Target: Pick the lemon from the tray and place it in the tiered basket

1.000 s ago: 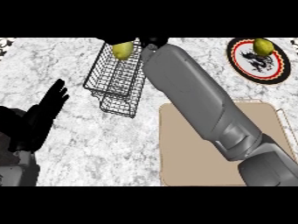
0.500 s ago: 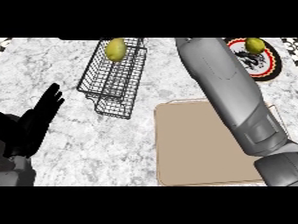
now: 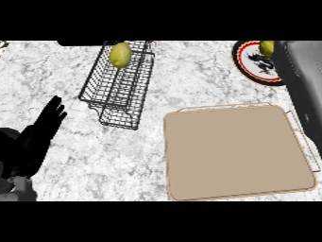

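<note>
Because the lemon [image 3: 121,54] lay in the top of the wire basket [image 3: 118,92], the tan tray [image 3: 236,151] sat bare. The left hand [image 3: 38,137] rested with straight fingers at the lower left. Only the right forearm [image 3: 317,90] showed, its hand out of view.

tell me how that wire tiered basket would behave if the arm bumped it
The tiered basket is thin open wire, so probably light and apt to slide on the smooth marble counter. The lemon sits high in it and might roll.
</note>
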You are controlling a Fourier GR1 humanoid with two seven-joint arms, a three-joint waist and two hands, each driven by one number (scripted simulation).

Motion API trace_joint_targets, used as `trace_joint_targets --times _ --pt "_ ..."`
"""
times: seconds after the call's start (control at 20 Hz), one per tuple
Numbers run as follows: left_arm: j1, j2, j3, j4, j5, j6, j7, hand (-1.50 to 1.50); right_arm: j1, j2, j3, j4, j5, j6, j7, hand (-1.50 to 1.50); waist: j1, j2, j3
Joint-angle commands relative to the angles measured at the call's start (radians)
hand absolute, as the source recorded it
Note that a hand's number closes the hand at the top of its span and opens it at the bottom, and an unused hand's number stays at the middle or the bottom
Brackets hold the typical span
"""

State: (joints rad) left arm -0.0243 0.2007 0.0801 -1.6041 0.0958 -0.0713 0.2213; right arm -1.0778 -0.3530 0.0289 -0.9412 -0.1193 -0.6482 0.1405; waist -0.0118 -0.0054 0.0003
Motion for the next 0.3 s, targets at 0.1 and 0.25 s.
trace_joint_targets --times 0.1,0.25 --pt "0.032 0.008 0.015 -0.072 0.024 -0.010 0.055 0.00 0.122 -0.169 -0.088 -0.126 -0.050 0.143 0.031 -1.50 0.010 0.002 0.000" --pt "-0.034 -0.022 -0.014 0.016 -0.018 0.004 0.008 0.00 0.196 -0.222 -0.137 -0.168 -0.101 0.256 -0.004 -1.50 0.005 0.004 0.000"
